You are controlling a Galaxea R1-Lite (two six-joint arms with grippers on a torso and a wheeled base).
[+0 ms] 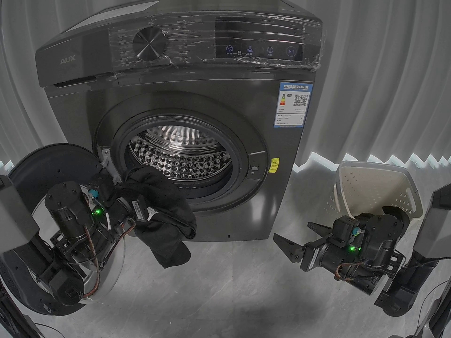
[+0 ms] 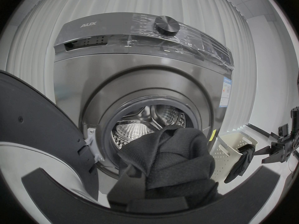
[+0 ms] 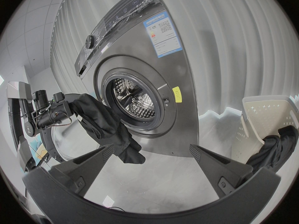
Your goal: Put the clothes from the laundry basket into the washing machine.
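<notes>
Evidently a black garment [image 1: 159,217] is gripped by the left end effector [image 1: 115,203] at the mouth of the washing machine [image 1: 188,95] for loading; the right end effector [image 1: 293,233] is spread empty beside it.
</notes>
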